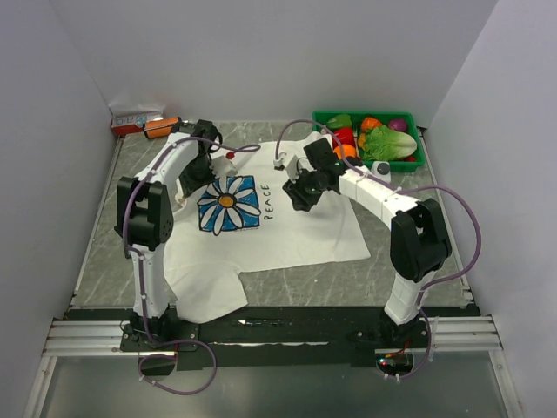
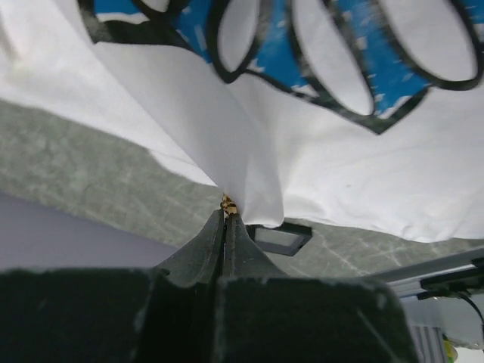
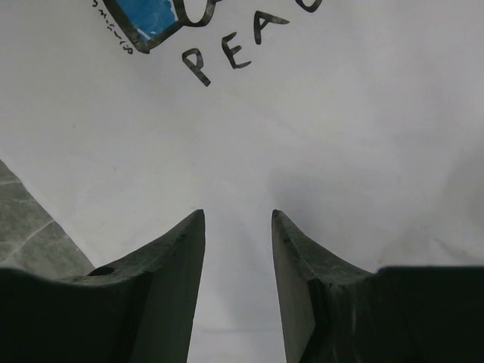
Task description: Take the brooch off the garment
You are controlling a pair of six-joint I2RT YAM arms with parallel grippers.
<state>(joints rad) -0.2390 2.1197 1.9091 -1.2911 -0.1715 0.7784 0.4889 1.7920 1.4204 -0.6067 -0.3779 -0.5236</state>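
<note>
L gripper: jaws pressed tight together, no gap, nipping a gold speck right at the tips.
Brooch: that's the gold speck. It's tiny, pokes just past the L tips and sits at the foot of a cloth ridge. Too small to make out its shape.
Shirt: white, pulled up into a tented fold that runs straight down to the L tips, and the cloth touches the brooch. Pin through the fabric or free of it? Can't tell.
L side from above: the gripper is at the shirt's far-left edge, just beside the daisy print, mostly hidden under its own wrist.
R gripper: jaws part open, nothing btwn them, gripping nothing.
R fingers: aimed down at plain white cloth, on the R side of PEACE. Tips touching the cloth or just above it? Can't tell.
Table: grey, marbled; the shirt lies across the middle, flat apart from the pinched bit.
Basket: green, far-right corner, veg inside, well apart from the L gripper, nearer the R arm.
</note>
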